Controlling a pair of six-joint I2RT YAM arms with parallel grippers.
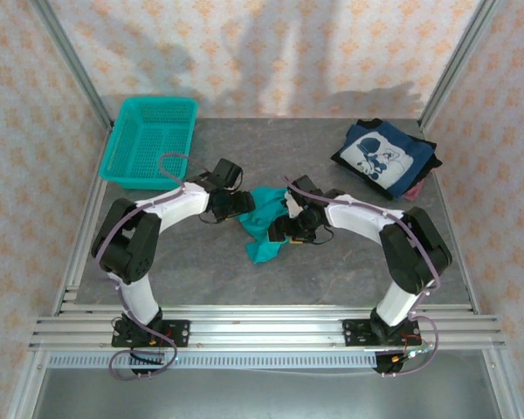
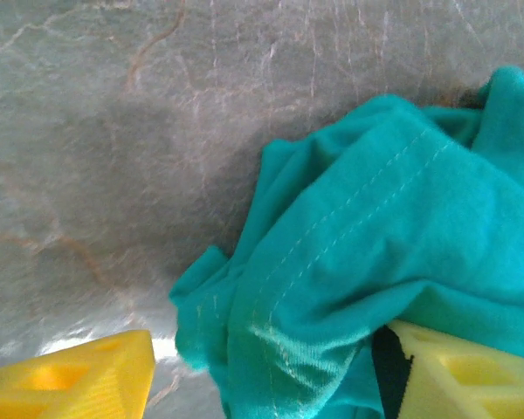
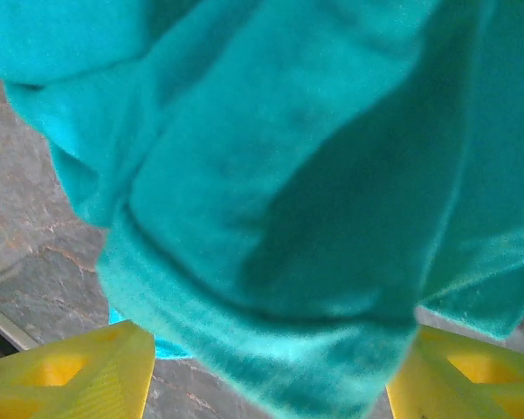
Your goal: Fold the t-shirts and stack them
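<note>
The crumpled teal cotton t-shirt (image 1: 264,229) lies bunched at the middle of the grey stone-patterned table (image 1: 332,271), between the two arms. The folded navy t-shirt with the white cartoon print (image 1: 386,157) sits well apart at about 2 o'clock, and the teal plastic mesh basket (image 1: 113,148) at about 10 o'clock. The teal shirt looks light, limp and thin, so it should sag and drape from any hold rather than keep a shape, and a loose pinch may catch only one layer. The stitched hem, seen in the left wrist view as a double row of thread, is the firmest place to take it, ideally at two points apart so the cloth can be spread flat. The left gripper (image 2: 271,349) has its yellow fingers apart, cloth lying over one and bare table showing beside the other, so nothing is pinched yet. The right gripper (image 3: 279,349) has a thick wad of cloth filling the gap between its fingers; it is not clamped yet
</note>
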